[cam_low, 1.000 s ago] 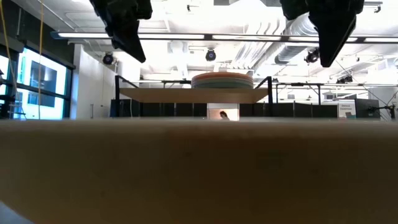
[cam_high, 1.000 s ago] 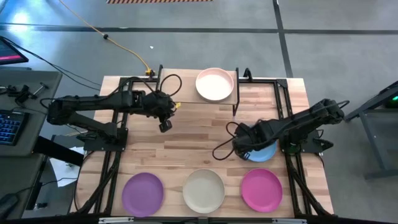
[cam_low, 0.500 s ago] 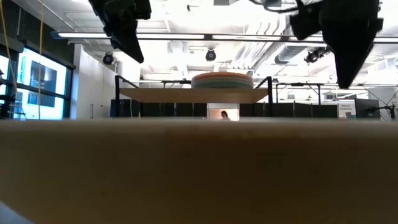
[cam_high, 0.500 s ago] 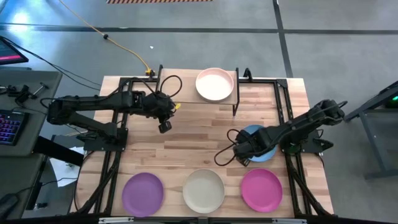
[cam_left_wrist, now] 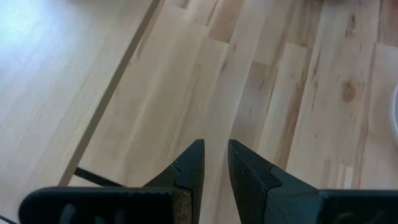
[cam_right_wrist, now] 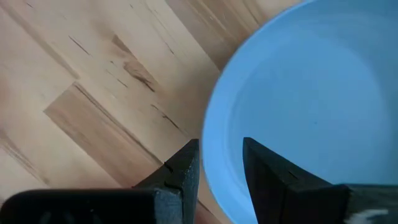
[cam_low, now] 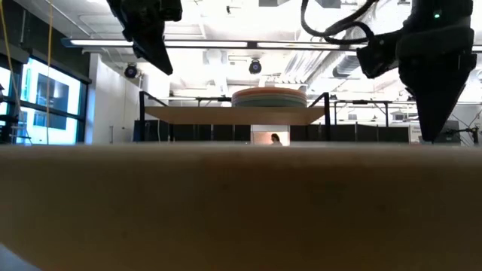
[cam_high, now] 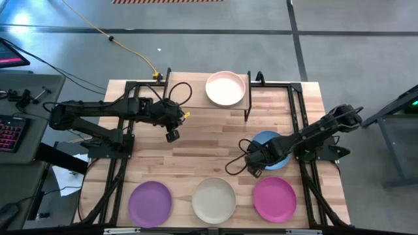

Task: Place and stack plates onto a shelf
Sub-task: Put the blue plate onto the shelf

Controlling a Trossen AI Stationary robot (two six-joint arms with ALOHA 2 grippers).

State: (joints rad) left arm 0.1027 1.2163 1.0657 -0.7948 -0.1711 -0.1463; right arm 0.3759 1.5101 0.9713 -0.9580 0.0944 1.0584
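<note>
A: Start at the near edge. What lies on the wooden tabletop point(cam_high: 196, 156)?

B: 3 plates in a row along the bottom of the high view: a purple plate point(cam_high: 149, 203) at lower left, a cream plate point(cam_high: 213, 200) in the middle, a magenta plate point(cam_high: 274, 196) at lower right, each apart from the next.

A: And the blue plate point(cam_high: 273, 147)?

B: Right of centre, just above the magenta one. The right gripper point(cam_high: 254, 166) is at its lower-left rim. In the right wrist view the 2 fingers point(cam_right_wrist: 183, 168) stand apart with the plate's rim point(cam_right_wrist: 214, 149) between them; whether they press on it I cannot tell.

A: The left gripper point(cam_high: 172, 135)?

B: Upper left of centre, over bare planks. Its fingers point(cam_left_wrist: 193, 163) sit a narrow gap apart with nothing between them.

A: Farther back?

B: The shelf point(cam_high: 196, 99) stands at the top centre of the table, with a stack of plates on its right half, a pale pink plate point(cam_high: 226, 87) on top. The low view shows the stack point(cam_low: 269, 98) on the shelf's light top.

A: The room?

B: Grey floor with dark seams, a yellow cable point(cam_high: 127, 49) at upper left, a keyboard point(cam_high: 9, 132) at the left edge. Beyond the table: ceiling lights, ducts, dark partitions.
</note>
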